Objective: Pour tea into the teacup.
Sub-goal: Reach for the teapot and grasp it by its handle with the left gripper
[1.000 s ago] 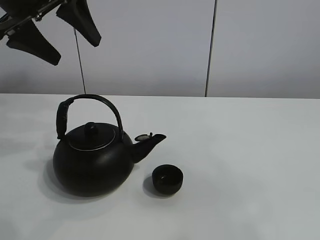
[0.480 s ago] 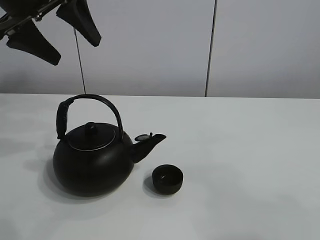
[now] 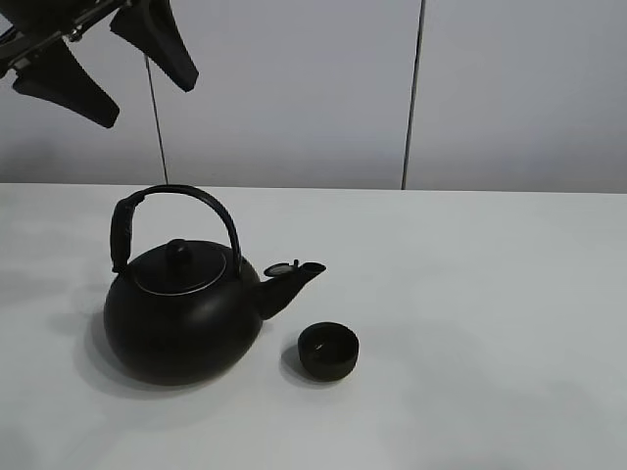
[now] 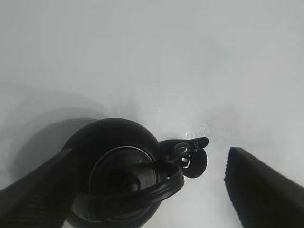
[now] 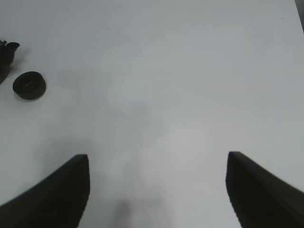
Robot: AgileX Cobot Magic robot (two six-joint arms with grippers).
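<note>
Exterior high: left hand (image 3: 145, 98) wide open, empty, high over kettle (image 3: 181, 313) | right hand (image 5: 156, 190) open, empty | risk: bad grab on handle (image 3: 181, 190) could tip kettle, bump close teacup (image 3: 328, 351)

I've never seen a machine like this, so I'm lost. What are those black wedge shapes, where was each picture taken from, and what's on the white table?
This is a robot with two arms, each ending in a two-fingered gripper. The wide picture comes from a camera mounted high, off the arms. In it the left gripper hangs open in the air, high above a big black kettle. The kettle stands on the white table, its spout toward a small black teacup. The other two pictures come from cameras on the wrists, and the black wedges are the gripper fingers. The left wrist camera looks down on the kettle. The right gripper is open above the table, with the teacup some way off. Nothing is held, and no tea shows.
</note>
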